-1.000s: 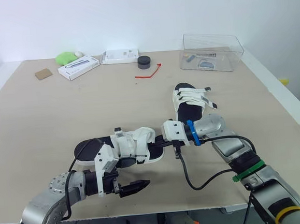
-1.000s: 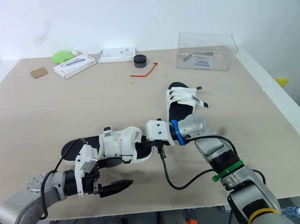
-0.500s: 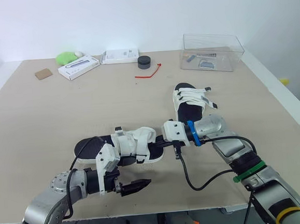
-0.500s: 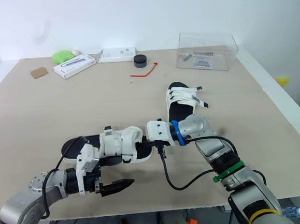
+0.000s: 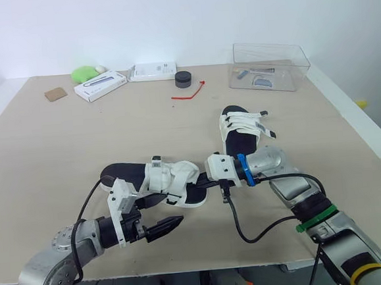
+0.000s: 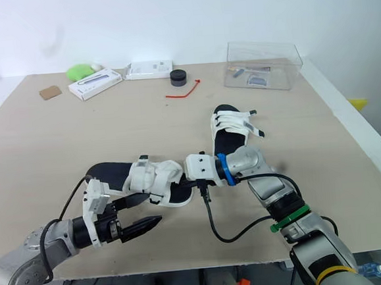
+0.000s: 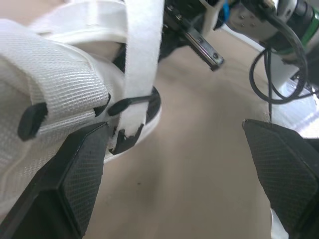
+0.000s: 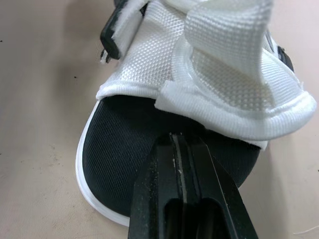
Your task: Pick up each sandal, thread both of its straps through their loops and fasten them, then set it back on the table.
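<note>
Far sandal [image 5: 241, 130]: lies flat on the worktop [image 5: 59, 146], at about 2 o'clock from the near one. Its white straps cross the footbed, so it looks fastened and set down; I judge it done.
Near sandal [image 5: 162, 182]: toward the 6 o'clock edge of the worktop, between the two grippers, heel at 9 o'clock and toe at 3 o'clock. The toe rests on the worktop; I cannot tell whether the heel does.
Loose strap [image 7: 139, 74]: hangs free beside the near sandal's white upper, its end not pressed down. At least this strap looks unfastened.
Left: finish threading and fastening the near sandal, then set it down.
Left gripper [image 7: 173, 129]: at 6 o'clock of the near sandal, fingers wide apart and holding nothing. One finger sits just beside the loose strap's end.
Right gripper [image 8: 182, 144]: at the toe end, fingers pressed together. The tips sit over the black footbed at the strap's edge, with nothing seen pinched between them.
Change, sandal: the near sandal's heel has swung toward 12 o'clock; the toe has barely shifted.
Change, left arm: it has shifted slightly toward 10 o'clock and still overlaps the near edge of the sandal's middle.
Change, rest: the right arm and the far sandal are as they were.
</note>
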Tool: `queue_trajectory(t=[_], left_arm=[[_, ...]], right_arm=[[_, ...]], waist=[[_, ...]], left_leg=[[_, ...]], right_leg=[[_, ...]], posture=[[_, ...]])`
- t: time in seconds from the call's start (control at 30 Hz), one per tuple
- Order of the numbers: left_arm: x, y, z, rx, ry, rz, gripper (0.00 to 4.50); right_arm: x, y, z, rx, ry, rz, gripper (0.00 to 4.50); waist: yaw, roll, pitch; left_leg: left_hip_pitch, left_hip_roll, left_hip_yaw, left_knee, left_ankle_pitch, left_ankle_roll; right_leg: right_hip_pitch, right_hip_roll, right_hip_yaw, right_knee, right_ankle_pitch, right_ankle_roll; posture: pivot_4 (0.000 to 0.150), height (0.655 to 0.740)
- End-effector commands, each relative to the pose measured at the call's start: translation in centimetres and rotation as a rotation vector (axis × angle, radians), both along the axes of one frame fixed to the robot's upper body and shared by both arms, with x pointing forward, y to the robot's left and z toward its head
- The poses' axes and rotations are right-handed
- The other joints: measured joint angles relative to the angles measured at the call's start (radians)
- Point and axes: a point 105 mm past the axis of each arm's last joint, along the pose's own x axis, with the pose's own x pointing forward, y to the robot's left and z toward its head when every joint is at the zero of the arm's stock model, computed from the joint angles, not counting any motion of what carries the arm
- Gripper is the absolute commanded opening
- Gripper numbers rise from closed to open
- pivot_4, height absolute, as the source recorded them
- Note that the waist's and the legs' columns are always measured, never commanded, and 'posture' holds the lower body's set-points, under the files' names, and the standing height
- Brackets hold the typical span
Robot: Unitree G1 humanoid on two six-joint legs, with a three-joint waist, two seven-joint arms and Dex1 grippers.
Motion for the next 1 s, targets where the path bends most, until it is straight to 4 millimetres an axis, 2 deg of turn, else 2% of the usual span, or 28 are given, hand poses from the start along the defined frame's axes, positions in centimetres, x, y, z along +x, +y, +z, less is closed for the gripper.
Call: queue_trajectory(t=[0.03,0.23,0.33,0.8,1.0], left_arm=[[-0.2,0.6,0.9,0.012,-0.035,0.009,4.4],[-0.6,1.5,-0.2,0.079,-0.009,-0.01,4.4],[-0.2,1.8,0.2,0.075,-0.028,0.0,4.4],[0.5,-0.3,1.5,0.034,-0.088,-0.06,4.4],[-0.1,-0.9,1.6,0.046,-0.101,-0.106,4.4]], right_arm=[[0.1,-0.4,-0.8,-0.037,0.015,-0.013,0.0],[0.1,-0.4,-0.8,-0.037,0.015,-0.013,0.0],[0.2,-0.4,-0.8,-0.035,0.014,-0.012,0.0],[0.2,-0.3,-0.8,-0.031,0.011,-0.018,0.0],[0.2,-0.4,-0.9,-0.034,0.01,-0.02,0.0]], waist=[[0.0,0.0,0.0],[0.0,0.0,0.0],[0.0,0.0,0.0],[0.0,0.0,0.0],[0.0,0.0,0.0]], left_leg=[[0.0,0.0,0.0,0.0,0.0,0.0],[0.0,0.0,0.0,0.0,0.0,0.0],[0.0,0.0,0.0,0.0,0.0,0.0],[0.0,0.0,0.0,0.0,0.0,0.0],[0.0,0.0,0.0,0.0,0.0,0.0]], right_leg=[[0.0,0.0,0.0,0.0,0.0,0.0],[0.0,0.0,0.0,0.0,-0.001,-0.002],[0.0,0.0,0.0,0.0,-0.002,-0.003],[0.0,0.0,0.0,0.0,-0.001,-0.003],[0.0,0.0,0.0,0.0,-0.001,-0.002]], posture=[[0.15,0.74],[0.15,0.74],[0.15,0.74],[0.15,0.74],[0.15,0.74]])
